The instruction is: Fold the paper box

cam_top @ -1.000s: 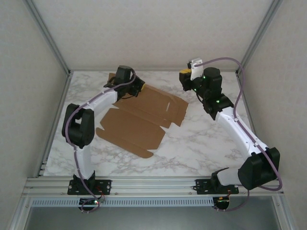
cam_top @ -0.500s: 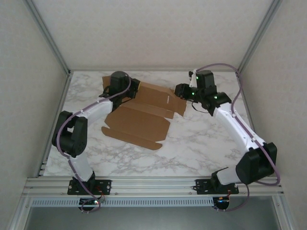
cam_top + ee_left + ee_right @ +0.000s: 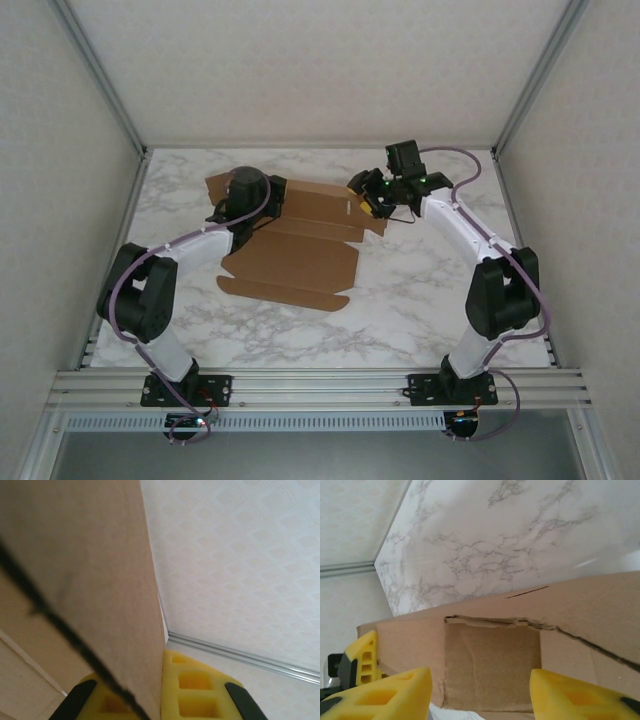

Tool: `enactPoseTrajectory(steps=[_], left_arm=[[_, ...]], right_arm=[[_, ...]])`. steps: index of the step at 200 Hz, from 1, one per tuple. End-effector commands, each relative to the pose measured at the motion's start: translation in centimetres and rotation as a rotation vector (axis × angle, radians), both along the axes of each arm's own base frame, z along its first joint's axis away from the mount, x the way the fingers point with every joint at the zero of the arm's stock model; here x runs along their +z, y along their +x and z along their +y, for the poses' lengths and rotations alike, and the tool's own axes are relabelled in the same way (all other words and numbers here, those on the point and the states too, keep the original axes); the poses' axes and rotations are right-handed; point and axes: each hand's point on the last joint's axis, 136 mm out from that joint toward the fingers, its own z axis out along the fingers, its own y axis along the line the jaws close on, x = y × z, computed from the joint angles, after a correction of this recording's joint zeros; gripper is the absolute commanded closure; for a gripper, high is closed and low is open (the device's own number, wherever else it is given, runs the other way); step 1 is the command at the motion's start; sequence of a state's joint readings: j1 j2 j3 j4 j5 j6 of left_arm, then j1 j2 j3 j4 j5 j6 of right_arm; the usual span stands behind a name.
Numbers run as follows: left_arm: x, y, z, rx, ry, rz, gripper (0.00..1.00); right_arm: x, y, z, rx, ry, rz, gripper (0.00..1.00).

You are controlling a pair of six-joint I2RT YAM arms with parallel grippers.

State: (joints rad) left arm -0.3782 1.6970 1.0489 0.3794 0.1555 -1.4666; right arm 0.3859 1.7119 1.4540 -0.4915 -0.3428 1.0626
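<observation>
The paper box point(image 3: 295, 255) lies opened out on the marble worktop point(image 3: 430, 290), left of centre. Its near panels are flat and its far strip looks tipped up off the surface.

The left arm rises from its base at the near edge, bends sharply at the elbow out to the left, and runs its forearm forward and rightward. Its wrist sits over the far-left part of the cardboard, and the left end effector point(image 3: 243, 200) is tucked beneath it. In the left wrist view, a brown panel of the paper box point(image 3: 75, 580) passes between the yellow fingers point(image 3: 200, 690), so the left end effector point(image 3: 150, 680) is clenched on that flap.

The right arm stands steeply from its base, folds at a high elbow, and stretches forward and leftward. This brings the right end effector point(image 3: 365, 203) to the far-right edge of the sheet. In its own wrist view, the right end effector point(image 3: 480, 675) is released, with its fingers point(image 3: 385, 695) spread wide. The cardboard point(image 3: 490, 655) lies just ahead of them, showing a rectangular flap, with the worktop point(image 3: 495, 545) beyond.
</observation>
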Motion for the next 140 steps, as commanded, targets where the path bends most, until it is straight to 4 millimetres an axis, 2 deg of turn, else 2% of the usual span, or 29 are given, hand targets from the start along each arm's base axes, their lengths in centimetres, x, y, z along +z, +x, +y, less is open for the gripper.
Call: enactPoseTrajectory(steps=[1,29,75,115,140], left_arm=[[2.7,0.3,0.0,0.025,-0.028,-0.054,1.00],[2.4,0.4,-0.1,0.020,-0.027,-0.039,1.00],[2.2,0.4,-0.2,0.022,-0.019,-0.026,1.00],[1.3,0.2,-0.1,0.031,-0.001,0.017,1.00],[1.0,0.2,-0.1,0.042,0.013,0.035,1.00]], right_arm=[[0.5,1.2,0.8,-0.050,0.082,0.030,0.46],[0.2,2.2,2.0,-0.050,0.152,0.035,0.46],[1.6,3.5,4.4,-0.043,0.335,0.006,0.49],[2.0,3.8,5.7,-0.036,0.425,0.011,0.58],[1.6,4.1,6.1,-0.042,0.465,0.021,0.69]])
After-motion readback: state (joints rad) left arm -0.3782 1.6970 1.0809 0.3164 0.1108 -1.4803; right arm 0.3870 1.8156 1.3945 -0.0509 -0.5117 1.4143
